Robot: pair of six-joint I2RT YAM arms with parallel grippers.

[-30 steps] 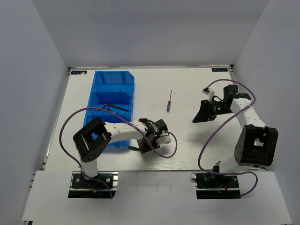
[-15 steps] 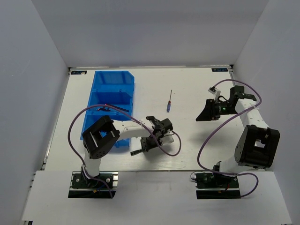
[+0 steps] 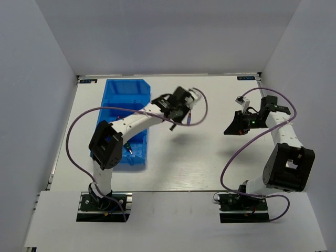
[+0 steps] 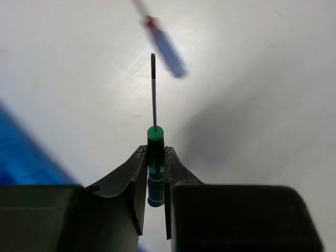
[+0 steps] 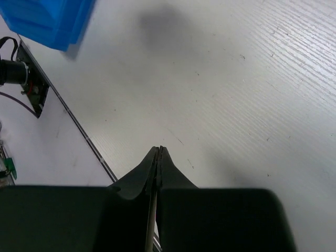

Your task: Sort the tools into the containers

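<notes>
Left wrist view: left end effector [image 4: 155, 151] pinches a green-handled screwdriver [image 4: 155, 134], with the blue-handled screwdriver [image 4: 167, 52] on the table [image 4: 262, 79] just beyond its tip. A second ago it hung by the blue bins' [image 3: 126, 92] near end. The right end effector [image 5: 159, 152], spread then, is pressed together, empty.

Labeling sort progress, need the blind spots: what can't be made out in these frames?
- Top view: contents of the blue bins. The left arm crosses the middle one, and what shows is too small to identify.
- Left wrist view: the blue-handled screwdriver is out of focus, so its tip is unreadable.
- Right wrist view: the bins are cut off by the top-left edge.
</notes>
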